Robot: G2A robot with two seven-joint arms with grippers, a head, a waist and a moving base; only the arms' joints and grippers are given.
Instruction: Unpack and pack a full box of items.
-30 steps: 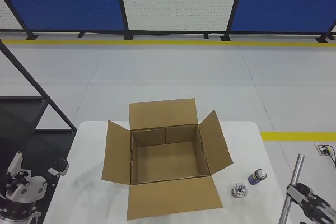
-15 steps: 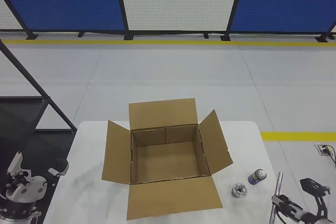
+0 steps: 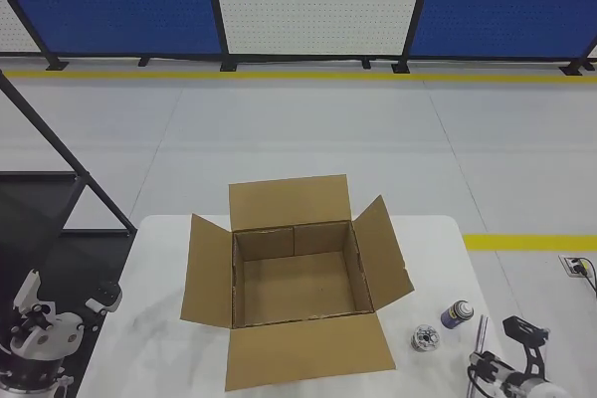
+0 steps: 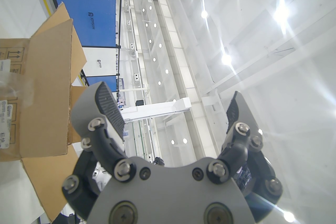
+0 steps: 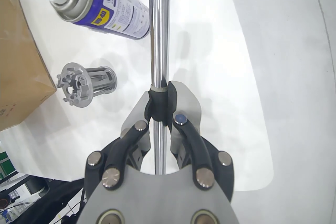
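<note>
An open cardboard box (image 3: 297, 284) stands in the middle of the white table (image 3: 159, 298) with all flaps spread and its inside bare. To its right a blue spray can (image 3: 456, 314) stands upright, and a small metal hub part (image 3: 425, 338) sits beside it. My right gripper (image 5: 160, 104) is shut on a chrome rod (image 5: 158, 25), held over the table near the spray can (image 5: 105, 7) and the hub part (image 5: 84, 86). The rod (image 3: 476, 343) is at the table's front right. My left gripper (image 4: 170, 99) is open, holds nothing and points upward beside the box (image 4: 39, 93).
The left gripper (image 3: 60, 303) sits off the table's left edge, next to a black frame (image 3: 40, 189). The table's rounded right edge (image 5: 262, 104) runs close to the right gripper. A box corner (image 5: 18, 64) lies near the hub part.
The right gripper has carried the rod leftward from the far right edge to a spot over the table beside the can and hub part. The left arm has stayed still.
</note>
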